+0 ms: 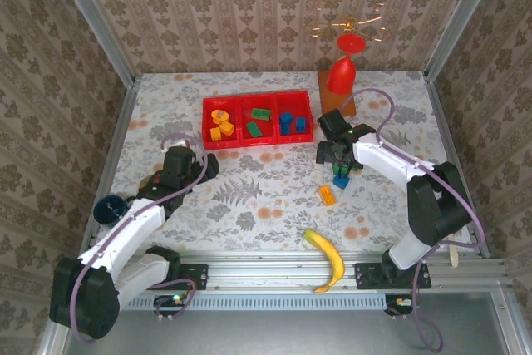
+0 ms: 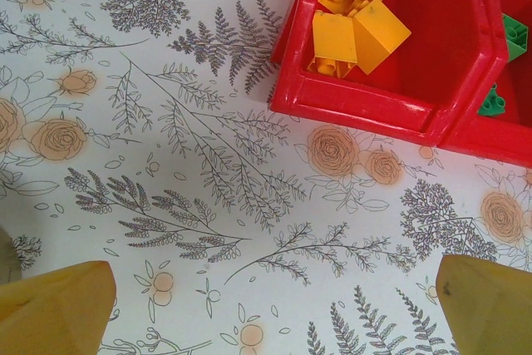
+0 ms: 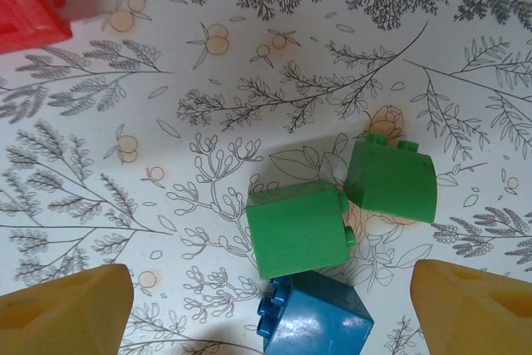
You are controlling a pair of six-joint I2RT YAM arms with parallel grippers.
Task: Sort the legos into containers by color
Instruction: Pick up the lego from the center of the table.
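- Right wrist view: right pincer (image 3: pixel 274 312) spread apart, gripping nothing, over green bricks (image 3: pixel 299 230) and a blue brick (image 3: pixel 316 322) cut off below
- Left wrist view: left pincer (image 2: pixel 274 309) apart beside red tray (image 2: pixel 357 106) holding orange bricks (image 2: pixel 353 27)
- From above: an orange brick (image 1: pixel 327 195) loose on the tabletop (image 1: pixel 249 197)

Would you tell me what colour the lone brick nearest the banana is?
The brick is orange-yellow, clearest in the top external view.

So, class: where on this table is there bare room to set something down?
Free: the table in front of the red tray, between the left claw and the orange brick; also the far-left corner beside the tray. Crowded: under the right claw, where green bricks and a blue brick cluster.
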